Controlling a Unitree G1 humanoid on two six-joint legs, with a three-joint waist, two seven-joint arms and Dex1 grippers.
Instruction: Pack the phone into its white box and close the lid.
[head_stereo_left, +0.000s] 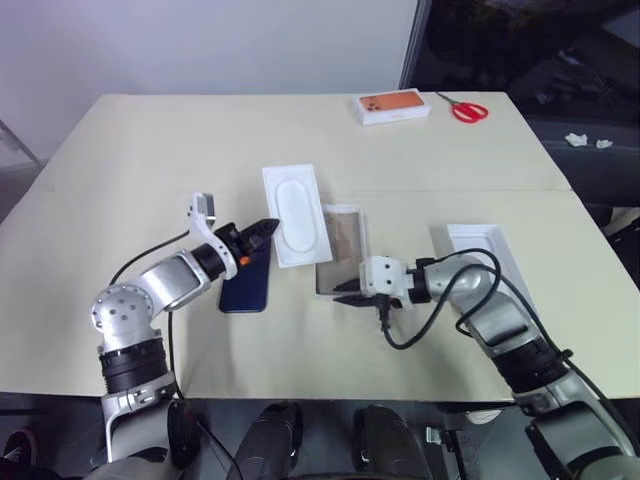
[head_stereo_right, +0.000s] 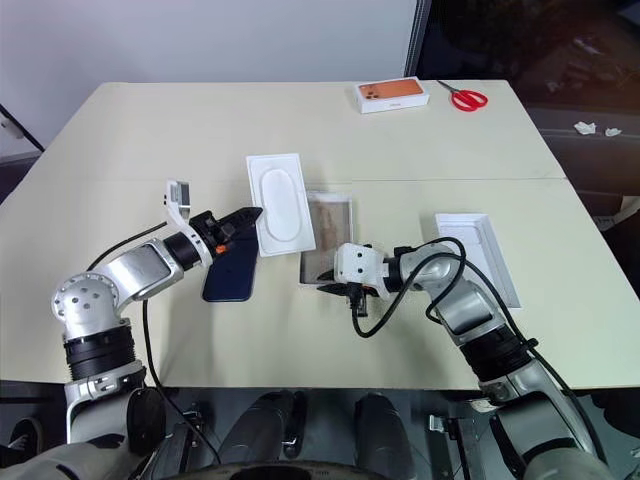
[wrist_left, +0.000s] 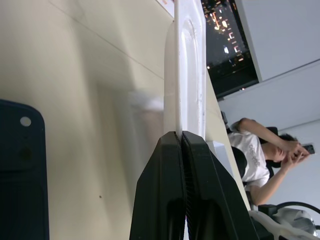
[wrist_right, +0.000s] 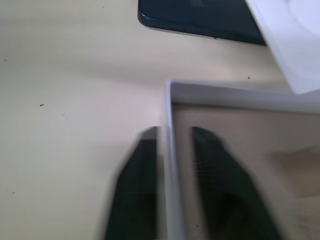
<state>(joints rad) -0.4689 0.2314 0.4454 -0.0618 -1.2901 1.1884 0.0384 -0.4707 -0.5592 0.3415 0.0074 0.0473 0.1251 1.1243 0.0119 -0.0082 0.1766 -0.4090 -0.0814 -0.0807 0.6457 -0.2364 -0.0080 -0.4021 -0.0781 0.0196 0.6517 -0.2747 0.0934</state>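
Head view: the left gripper (head_stereo_left: 268, 228) is closed on the near long edge of the white insert (head_stereo_left: 295, 210) and holds it tilted above the table. The phone (head_stereo_left: 247, 285) lies flat just below and behind these fingertips, back up. The box (head_stereo_left: 345, 240) sits just beyond the insert, to the gripper's right. The right gripper (head_stereo_left: 345, 292) is at the box's near corner, and the lid (head_stereo_left: 470, 238) lies open side up behind that arm. An orange box (head_stereo_left: 393, 107) and scissors (head_stereo_left: 468, 110) are far ahead of both grippers.

Left wrist view: the two fingers (wrist_left: 160, 190) press together on the insert's thin edge (wrist_left: 187, 60), which stands straight out from the tips. The phone (wrist_left: 20, 175) lies beside the fingers on the table. A person (wrist_left: 255, 155) sits in the background.

Right wrist view: the right gripper's fingers (wrist_right: 137, 180) stand partly apart astride the box's wall (wrist_right: 235, 94), one outside and one inside, with a gap at the inner finger. The phone (wrist_right: 200, 17) lies beyond the box's corner, apart from it.
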